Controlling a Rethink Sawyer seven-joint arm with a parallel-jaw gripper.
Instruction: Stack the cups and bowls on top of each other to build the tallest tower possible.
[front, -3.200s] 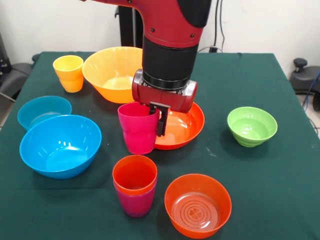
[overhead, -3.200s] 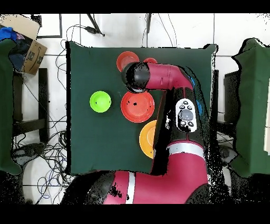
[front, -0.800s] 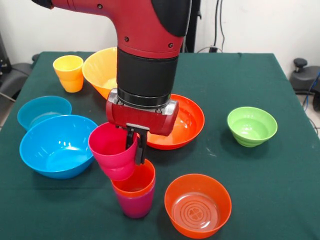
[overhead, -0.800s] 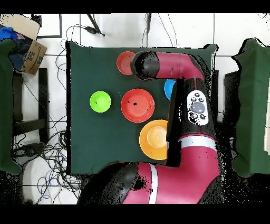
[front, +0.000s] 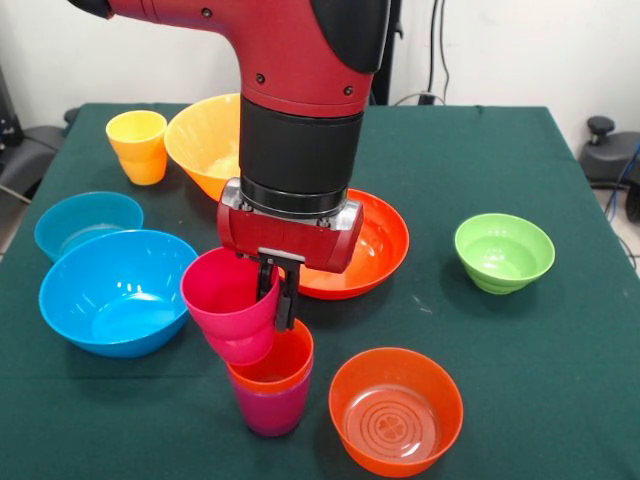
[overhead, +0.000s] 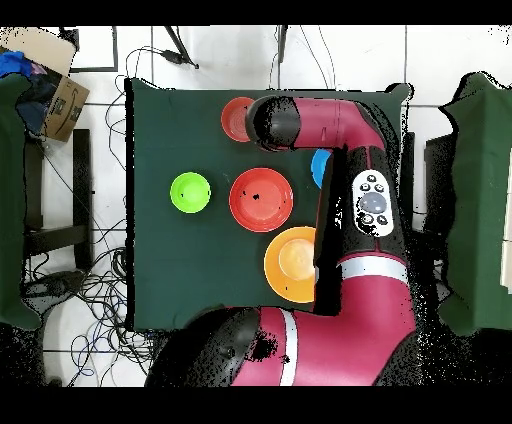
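Note:
My gripper (front: 277, 297) is shut on the rim of the crimson cup (front: 228, 312). It holds the cup tilted, its base just at the left rim of the tower (front: 270, 385). The tower is an orange-red cup nested in a purple cup at the table's front. The yellow cup (front: 138, 146) stands at the far left. The large orange-yellow bowl (front: 208, 143), the wide red-orange bowl (front: 372, 243), the large blue bowl (front: 117, 291), the small blue bowl (front: 84, 221), the green bowl (front: 503, 252) and the translucent orange bowl (front: 396, 409) lie around. In the overhead view the arm (overhead: 330, 130) hides the cups.
The green table (front: 540, 350) ends close in front of the tower and the translucent orange bowl. The overhead view shows the green bowl (overhead: 190, 192), the red-orange bowl (overhead: 261, 199) and the orange-yellow bowl (overhead: 292, 264). A cardboard box (overhead: 48, 78) sits beside the table.
My gripper has carried the crimson cup from beside the red-orange bowl forward to the tower. In the last moment it shifted slightly right.

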